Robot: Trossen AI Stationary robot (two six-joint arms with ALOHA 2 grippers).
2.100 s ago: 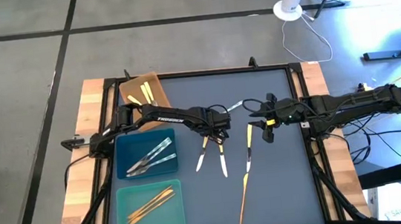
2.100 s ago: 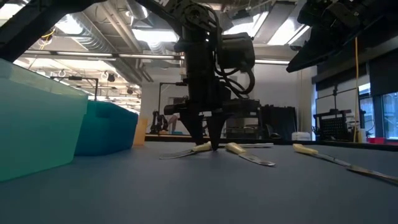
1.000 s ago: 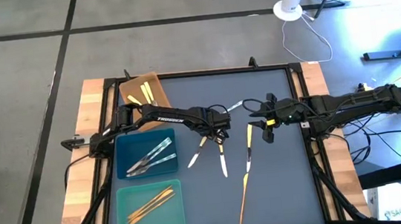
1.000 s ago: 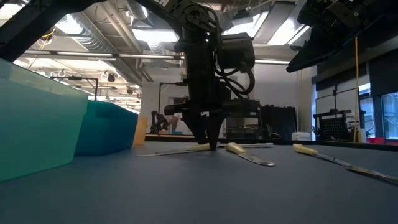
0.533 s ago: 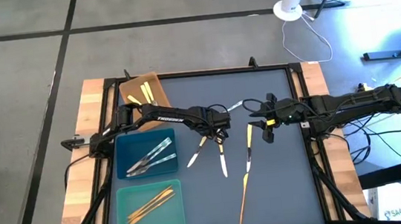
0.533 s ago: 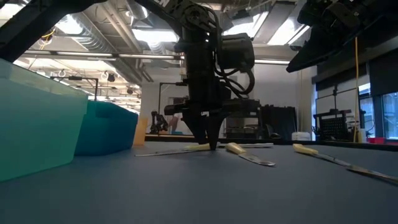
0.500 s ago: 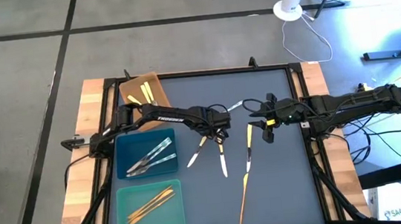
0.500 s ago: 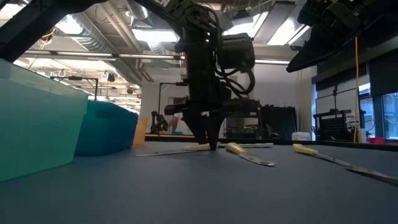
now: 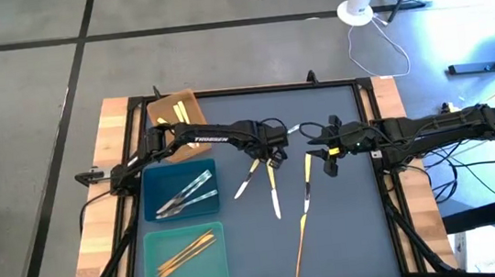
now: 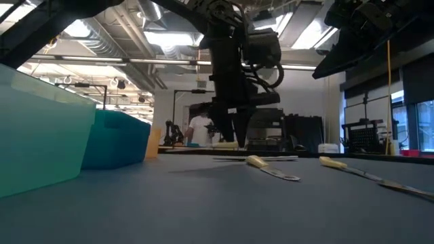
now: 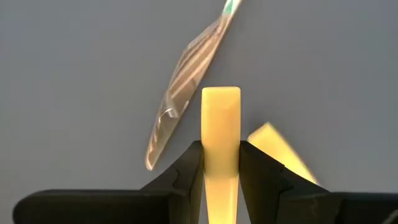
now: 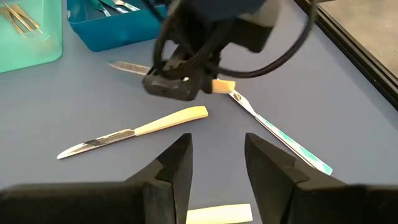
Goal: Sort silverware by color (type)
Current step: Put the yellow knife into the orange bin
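Left pincer above the table, just right of the blue tray, clamped on the handle of a yellow-handled knife, lifted clear of the surface. Second yellow-handled knife and a third flat on the table right of that tray. Right pincer near them, fingers parted, holding nothing.
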